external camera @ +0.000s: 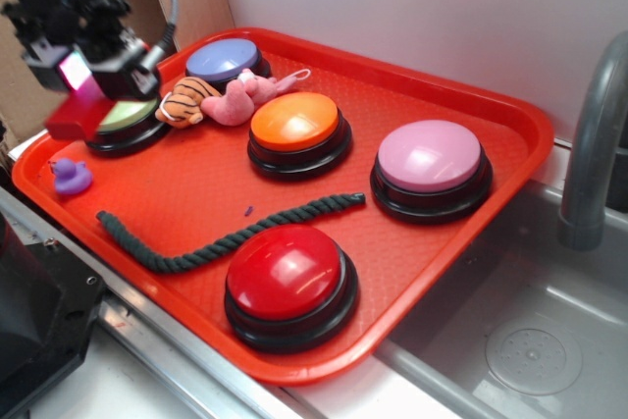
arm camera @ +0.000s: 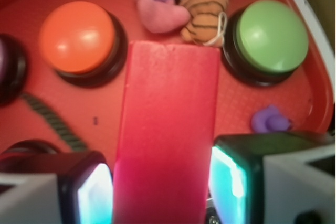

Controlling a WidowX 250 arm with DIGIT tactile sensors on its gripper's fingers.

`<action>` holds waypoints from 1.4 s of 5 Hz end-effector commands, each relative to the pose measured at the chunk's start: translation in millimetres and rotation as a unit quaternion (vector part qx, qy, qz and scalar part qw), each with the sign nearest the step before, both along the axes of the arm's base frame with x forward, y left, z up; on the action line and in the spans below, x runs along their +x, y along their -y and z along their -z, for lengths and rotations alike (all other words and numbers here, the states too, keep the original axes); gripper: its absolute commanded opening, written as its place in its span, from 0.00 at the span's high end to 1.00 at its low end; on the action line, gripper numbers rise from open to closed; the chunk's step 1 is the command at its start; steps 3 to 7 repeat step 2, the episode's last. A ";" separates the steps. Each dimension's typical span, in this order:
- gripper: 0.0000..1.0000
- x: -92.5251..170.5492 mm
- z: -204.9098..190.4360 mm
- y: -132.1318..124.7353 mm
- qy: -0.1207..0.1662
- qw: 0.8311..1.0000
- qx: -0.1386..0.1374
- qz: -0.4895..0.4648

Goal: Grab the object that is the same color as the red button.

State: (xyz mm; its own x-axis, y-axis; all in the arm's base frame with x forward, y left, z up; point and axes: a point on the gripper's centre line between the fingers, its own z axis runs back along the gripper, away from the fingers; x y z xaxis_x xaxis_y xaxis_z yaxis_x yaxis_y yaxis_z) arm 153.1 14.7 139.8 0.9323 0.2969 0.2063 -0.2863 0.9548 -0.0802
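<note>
1. You have the grab itself done, as far as these views show: the pincer (arm camera: 163, 182) is pinching the red block (arm camera: 168, 129), 1 pad on each long side, as the wrist view shows.
2. In the exterior view the red block (external camera: 74, 110) hangs from the pincer (external camera: 78, 76) at the far left corner of the red tray (external camera: 471, 95), over the edge of the green button (external camera: 128, 117). It looks lifted clear of the tray floor, though you cannot tell for sure from this angle.
3. The block matches the red button (external camera: 287, 272), which sits at the near edge of the tray, well apart from the pincer.
4. What is left, by my judgement: at most a clean lift, keeping the grip secure.
5. The arm reaches in from the upper left, wrist pointing steeply down, fingers straddling the block lengthwise.
6. Near the block lie the striped plush (external camera: 188, 100) and the purple duck (external camera: 71, 176); neither touches it.
</note>
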 end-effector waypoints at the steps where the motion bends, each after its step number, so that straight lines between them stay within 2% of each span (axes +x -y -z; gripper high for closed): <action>1: 1.00 6.1 -38.1 -3.3 0.004 0.999 -0.022 0.047; 2: 1.00 13.4 -33.7 -8.8 0.002 1.000 -0.002 0.016; 7: 1.00 13.4 -33.7 -8.8 0.002 1.000 -0.002 0.016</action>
